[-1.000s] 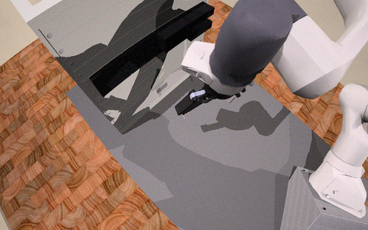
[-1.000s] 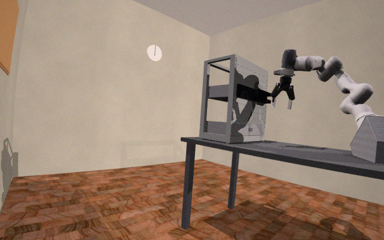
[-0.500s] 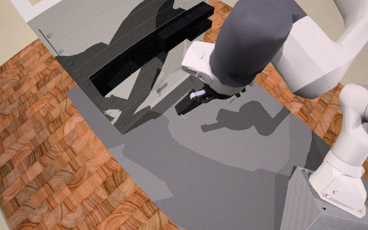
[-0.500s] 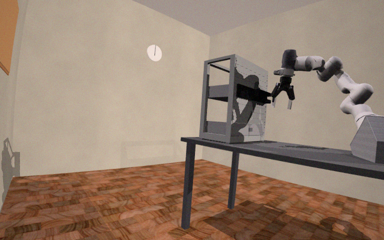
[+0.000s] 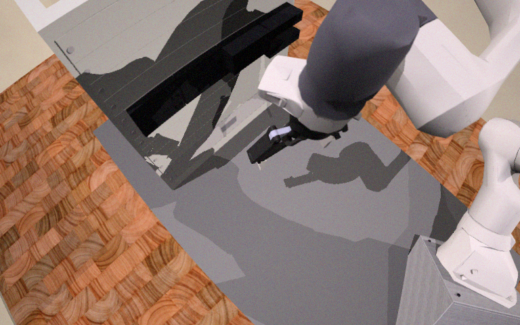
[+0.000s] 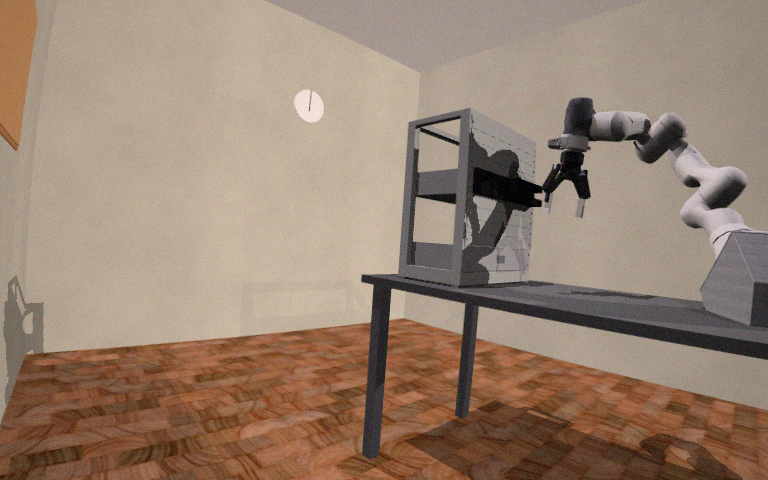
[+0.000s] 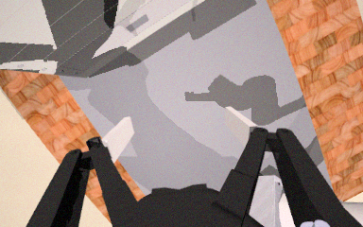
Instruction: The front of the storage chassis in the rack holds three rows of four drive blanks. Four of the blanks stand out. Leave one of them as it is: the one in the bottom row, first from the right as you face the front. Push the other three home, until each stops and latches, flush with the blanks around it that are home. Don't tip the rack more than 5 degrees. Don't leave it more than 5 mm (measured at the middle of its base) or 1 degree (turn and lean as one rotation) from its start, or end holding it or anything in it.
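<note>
Black chassis, top view: the storage chassis (image 5: 183,86) runs as a long dark bar across the rack (image 5: 95,45) front, its long axis slanting from lower left to upper right; stepped blocks at the upper right end (image 5: 268,28) look like blanks standing proud, though I cannot count them.
Pincer, top view: the pincer (image 5: 264,149) hangs just off the rack face, beside and below the bar's right end, apart from it.
Rack, exterior view: the rack (image 6: 465,169) stands on the tabletop (image 6: 566,308), with the chassis (image 6: 504,189) jutting from its front toward the arm.
Pincer, exterior view: the pincer (image 6: 562,204) points down, spread wide, holding nothing; its near fingertip sits just beside the chassis's outer edge, and touching or not I cannot tell.
Arm, exterior view: rising from its pedestal (image 6: 736,283), then reaching toward the rack, wrist bent straight down.
Wrist view: both fingers splayed over bare tabletop (image 7: 189,109); the rack's foot (image 7: 142,33) lies ahead, blanks out of sight.
Judgement: the blanks lie sideways from the fingers, so a push must travel horizontally into the rack.
</note>
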You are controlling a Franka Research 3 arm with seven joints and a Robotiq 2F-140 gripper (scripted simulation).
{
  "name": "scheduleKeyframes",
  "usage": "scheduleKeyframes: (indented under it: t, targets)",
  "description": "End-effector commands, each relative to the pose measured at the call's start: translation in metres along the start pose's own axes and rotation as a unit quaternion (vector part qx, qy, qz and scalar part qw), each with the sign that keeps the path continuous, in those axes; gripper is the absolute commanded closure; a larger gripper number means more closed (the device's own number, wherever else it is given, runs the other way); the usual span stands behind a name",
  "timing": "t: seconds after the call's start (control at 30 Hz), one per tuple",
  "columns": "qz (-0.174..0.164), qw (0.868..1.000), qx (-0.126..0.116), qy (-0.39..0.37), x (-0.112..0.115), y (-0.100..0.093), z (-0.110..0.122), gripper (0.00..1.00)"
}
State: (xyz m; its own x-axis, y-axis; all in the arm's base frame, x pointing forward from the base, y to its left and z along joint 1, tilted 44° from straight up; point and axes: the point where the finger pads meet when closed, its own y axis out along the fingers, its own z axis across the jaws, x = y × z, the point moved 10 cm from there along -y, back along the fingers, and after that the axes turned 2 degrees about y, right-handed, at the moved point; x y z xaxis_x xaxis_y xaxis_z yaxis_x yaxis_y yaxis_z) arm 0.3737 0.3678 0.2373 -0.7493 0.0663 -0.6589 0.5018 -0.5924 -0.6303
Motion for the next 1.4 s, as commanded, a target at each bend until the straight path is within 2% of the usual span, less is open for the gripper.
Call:
scheduleKeyframes:
  t: [0.0, 0.23, 0.43, 0.5, 0.7, 1.0, 1.07, 1.37]
  targets:
    - [-0.011, 1.000, -0.010, 0.000, 0.004, -0.003, -0.001, 0.00]
    - [-0.042, 0.998, -0.042, 0.007, 0.013, -0.018, -0.005, 0.00]
    - [-0.081, 0.993, -0.084, 0.018, 0.023, -0.039, -0.009, 0.00]
    - [-0.081, 0.993, -0.084, 0.018, 0.023, -0.039, -0.009, 0.00]
    - [-0.127, 0.981, -0.140, 0.035, 0.034, -0.070, -0.012, 0.00]
    - [-0.197, 0.947, -0.241, 0.076, 0.046, -0.133, -0.014, 0.00]
    - [-0.197, 0.947, -0.241, 0.076, 0.046, -0.133, -0.014, 0.00]
    - [-0.247, 0.896, -0.345, 0.132, 0.050, -0.198, -0.011, 0.00]
